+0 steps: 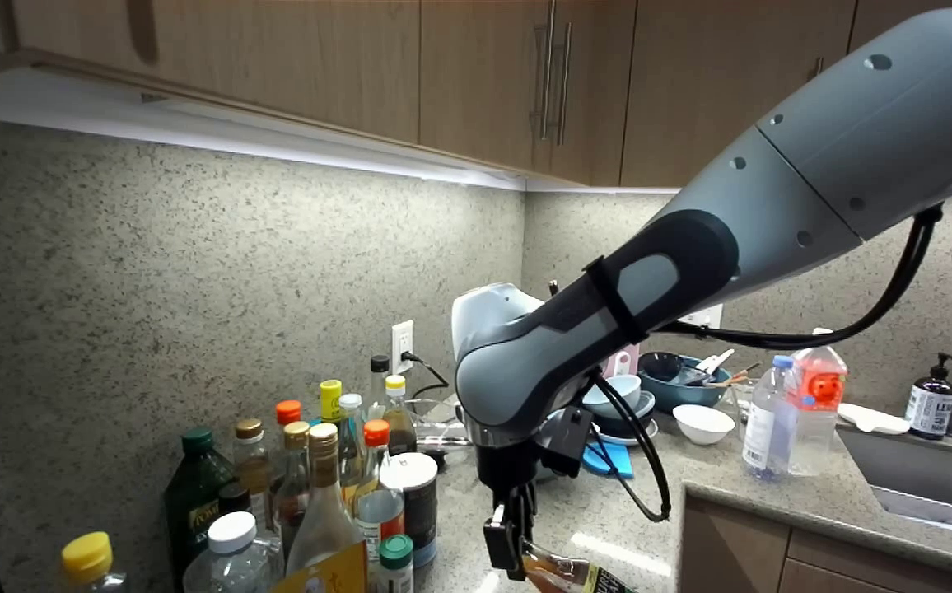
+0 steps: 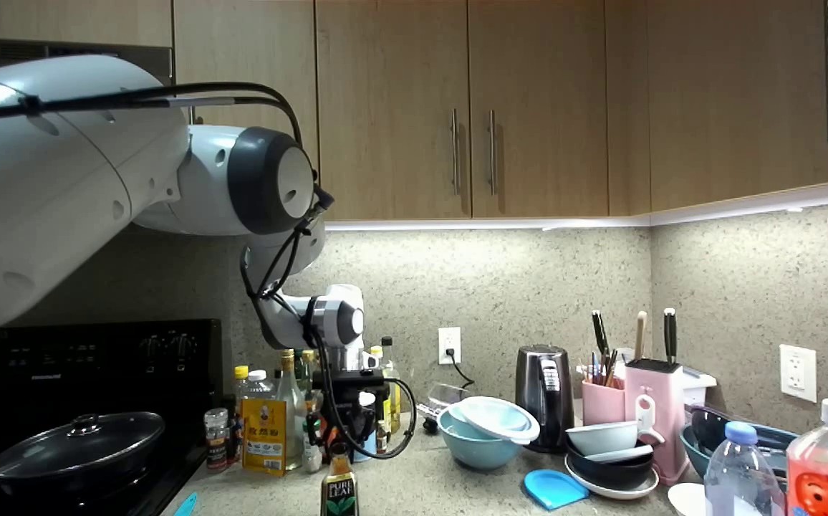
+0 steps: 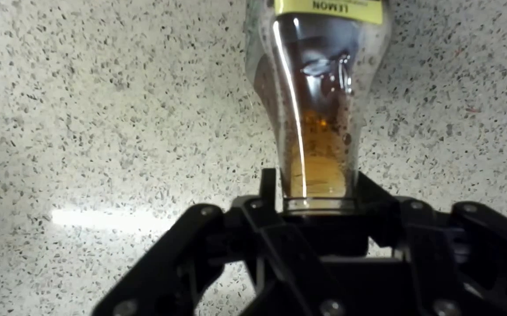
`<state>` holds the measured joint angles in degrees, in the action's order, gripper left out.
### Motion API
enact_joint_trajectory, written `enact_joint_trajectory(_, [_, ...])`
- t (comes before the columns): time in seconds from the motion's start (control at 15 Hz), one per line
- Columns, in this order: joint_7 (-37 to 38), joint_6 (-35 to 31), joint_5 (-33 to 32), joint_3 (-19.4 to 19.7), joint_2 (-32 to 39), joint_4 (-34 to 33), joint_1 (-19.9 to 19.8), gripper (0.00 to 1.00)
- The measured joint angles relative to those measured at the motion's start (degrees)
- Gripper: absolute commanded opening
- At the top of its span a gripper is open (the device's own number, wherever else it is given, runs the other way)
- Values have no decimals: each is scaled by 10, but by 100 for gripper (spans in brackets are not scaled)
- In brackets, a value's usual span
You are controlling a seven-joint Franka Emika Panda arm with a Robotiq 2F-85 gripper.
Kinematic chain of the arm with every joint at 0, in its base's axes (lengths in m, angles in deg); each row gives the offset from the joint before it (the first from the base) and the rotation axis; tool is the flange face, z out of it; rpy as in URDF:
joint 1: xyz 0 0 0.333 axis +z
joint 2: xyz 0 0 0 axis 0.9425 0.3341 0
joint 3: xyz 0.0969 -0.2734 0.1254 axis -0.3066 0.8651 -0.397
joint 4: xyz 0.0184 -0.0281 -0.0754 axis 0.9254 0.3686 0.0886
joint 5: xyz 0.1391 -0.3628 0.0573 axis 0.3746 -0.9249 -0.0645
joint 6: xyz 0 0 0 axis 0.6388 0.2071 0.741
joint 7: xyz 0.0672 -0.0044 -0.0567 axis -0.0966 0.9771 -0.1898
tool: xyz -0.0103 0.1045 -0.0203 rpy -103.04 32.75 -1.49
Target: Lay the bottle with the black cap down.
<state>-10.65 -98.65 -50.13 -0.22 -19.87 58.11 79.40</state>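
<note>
The bottle with the black cap [image 3: 321, 92] is a clear bottle with some amber liquid and a yellow-edged label. Its black cap [image 3: 344, 242] lies between my gripper's fingers. My gripper [image 3: 315, 188] is shut around the neck and cap; a thin light gap shows beside the left finger. In an exterior view the bottle [image 1: 560, 568] is strongly tilted, its base pointing away from the gripper [image 1: 513, 539] and cut off by the frame. It also shows, label forward, in an exterior view [image 2: 340, 491] under the gripper [image 2: 335, 437]. Whether its base touches the counter I cannot tell.
Several other bottles [image 1: 324, 494] and a white-lidded tin [image 1: 410, 494] crowd the counter beside the gripper. Bowls [image 2: 482, 444], a blue piece [image 2: 556, 489], a kettle [image 2: 544, 398] and a pink knife block [image 2: 654, 416] stand farther along. A stove with a lidded pan [image 2: 81, 448] is at the side.
</note>
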Motion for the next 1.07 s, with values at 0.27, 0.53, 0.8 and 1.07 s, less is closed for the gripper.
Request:
enact_joint_trajectory(0.27, [-9,0,0,-1,0,2,-4,94])
enact_joint_trajectory(0.53, [-11,0,0,-1,0,2,-6,100])
enact_joint_trajectory(0.8, [-11,0,0,-1,0,2,-6,100])
enact_joint_trajectory(1.07, [-11,0,0,-1,0,2,-6,100])
